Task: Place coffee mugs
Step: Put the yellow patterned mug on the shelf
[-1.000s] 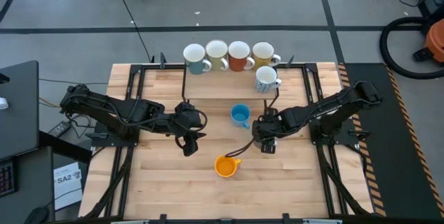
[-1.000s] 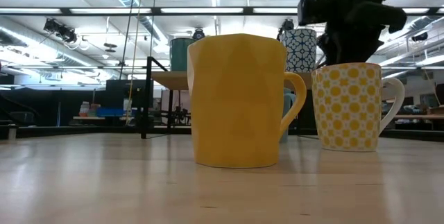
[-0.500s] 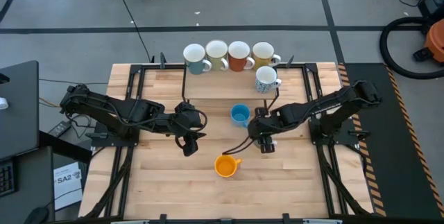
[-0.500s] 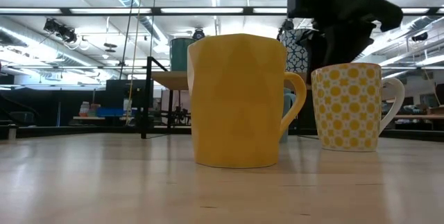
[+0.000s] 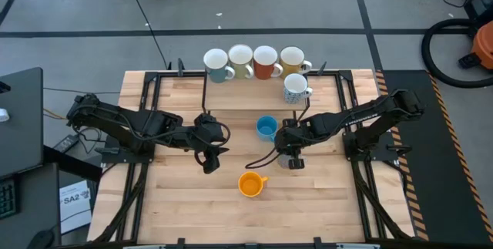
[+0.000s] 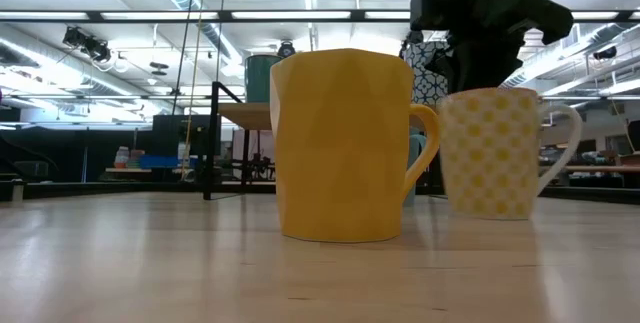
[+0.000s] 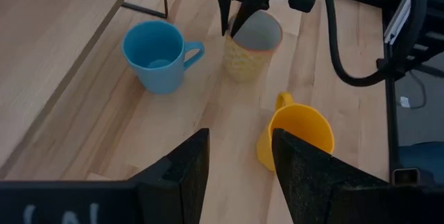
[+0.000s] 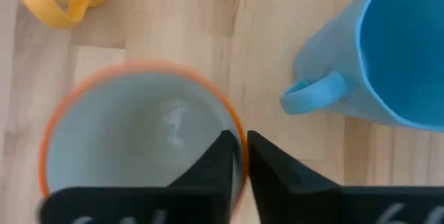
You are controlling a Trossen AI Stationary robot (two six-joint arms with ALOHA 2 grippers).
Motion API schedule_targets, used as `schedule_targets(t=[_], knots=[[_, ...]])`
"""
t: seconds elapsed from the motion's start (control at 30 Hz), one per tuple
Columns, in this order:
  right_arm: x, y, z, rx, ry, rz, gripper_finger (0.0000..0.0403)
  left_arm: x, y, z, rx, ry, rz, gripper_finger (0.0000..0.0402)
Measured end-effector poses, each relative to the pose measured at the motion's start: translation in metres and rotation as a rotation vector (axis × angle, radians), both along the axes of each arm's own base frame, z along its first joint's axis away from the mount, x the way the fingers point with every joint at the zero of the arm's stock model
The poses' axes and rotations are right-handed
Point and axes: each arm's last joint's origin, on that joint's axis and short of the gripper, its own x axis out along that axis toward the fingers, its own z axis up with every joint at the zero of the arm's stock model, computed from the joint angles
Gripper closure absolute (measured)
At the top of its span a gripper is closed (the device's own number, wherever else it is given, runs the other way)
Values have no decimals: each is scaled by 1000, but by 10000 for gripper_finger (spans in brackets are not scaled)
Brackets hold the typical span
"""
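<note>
Pinching the rim of the dotted mug (image 7: 251,47) mid-worktop beside the blue mug (image 5: 266,128), our right gripper (image 8: 238,156) risks tipping it if the thin grip slips, while our left gripper (image 7: 236,165) waits with jaws apart.

The table (image 5: 231,203) is showing pale, matt butcher-block wood with visible plank seams. On it, the blue mug (image 7: 158,56) and the yellow mug (image 7: 295,137) are looking like smooth ceramic with a soft sheen. Beside the blue mug, the dotted mug (image 7: 251,46) is showing a glazed grey-white inside (image 8: 139,137).
</note>
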Motion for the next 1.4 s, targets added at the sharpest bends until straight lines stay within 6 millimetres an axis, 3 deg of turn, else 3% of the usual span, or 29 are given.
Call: schedule_targets(t=[0.1,0.4,0.5,0.63,0.87,1.2,1.4], knots=[[1,1,1,19,-10,1,384,0,0,2,43,-13,-34,237],[4,1,7,31,-27,-18,385,-29,3,20,185,-59,-78,237],[8,1,16,34,-46,-19,386,-38,-1,2,190,-52,-91,237],[13,0,33,40,-72,-27,386,-43,-7,-37,154,-85,-113,237],[16,-10,76,36,-92,-43,386,-45,-10,-86,107,-194,-133,237],[20,-53,148,-50,-260,-26,386,-43,-12,-100,69,-274,-141,237],[14,-92,173,-142,-330,-52,386,-42,-12,-98,62,-294,-140,237]])
